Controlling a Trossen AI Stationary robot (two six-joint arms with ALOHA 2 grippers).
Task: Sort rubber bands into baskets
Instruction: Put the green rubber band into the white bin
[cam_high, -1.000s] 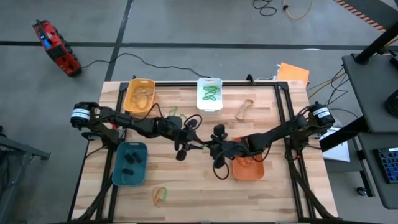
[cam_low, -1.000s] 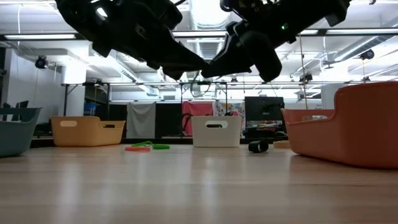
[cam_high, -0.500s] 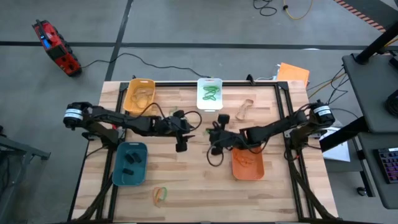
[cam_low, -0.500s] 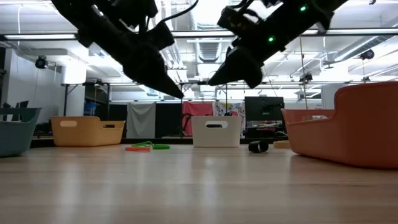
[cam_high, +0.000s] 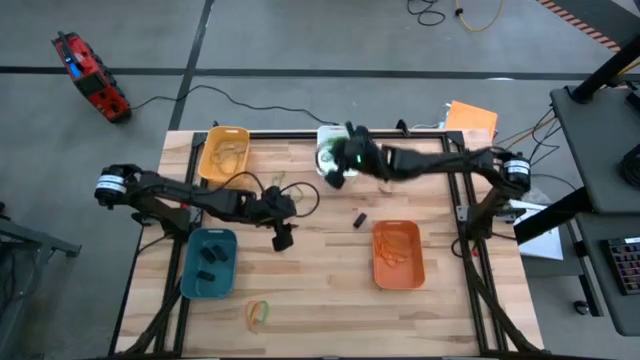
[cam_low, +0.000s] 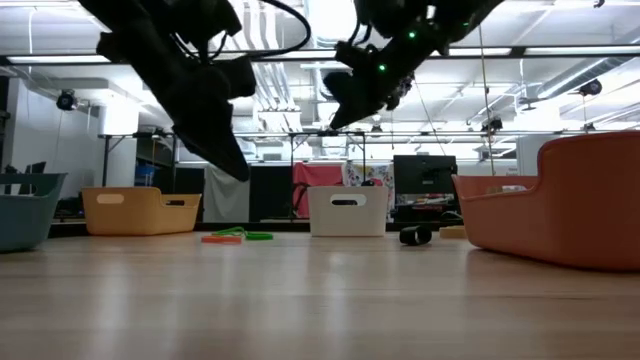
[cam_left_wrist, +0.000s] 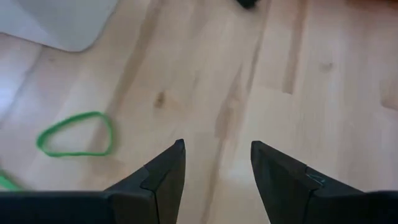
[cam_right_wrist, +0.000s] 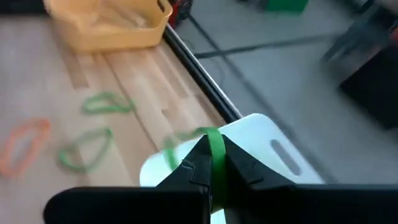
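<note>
Right fingers (cam_right_wrist: 211, 163): pinched tight on a green band (cam_right_wrist: 216, 149). They hang right over the white basket (cam_high: 337, 152).
Left fingers (cam_left_wrist: 216, 163): apart, holding nothing. They hang over bare wood near the middle of the counter (cam_high: 310, 275).
Green band on the wood (cam_left_wrist: 76, 133): lies flat, just ahead of the left fingers and off to one side, not touching them.
White basket: under the right fingers, at the far edge of the counter. It has green bands inside.
Yellow basket (cam_high: 223, 153): at the far edge too, well off to the side of the right fingers. It has tan bands in it.
Blue basket (cam_high: 208, 263): close beside the left arm, with small black pieces in it.
Orange basket (cam_high: 398, 254): well away from both sets of fingers, with orange bands in it.
Small black piece (cam_high: 358, 219): on the wood between the orange basket and the left fingers. I cannot tell what it is.
Loose bands (cam_high: 259, 314): near the front edge, far from both sets of fingers.
</note>
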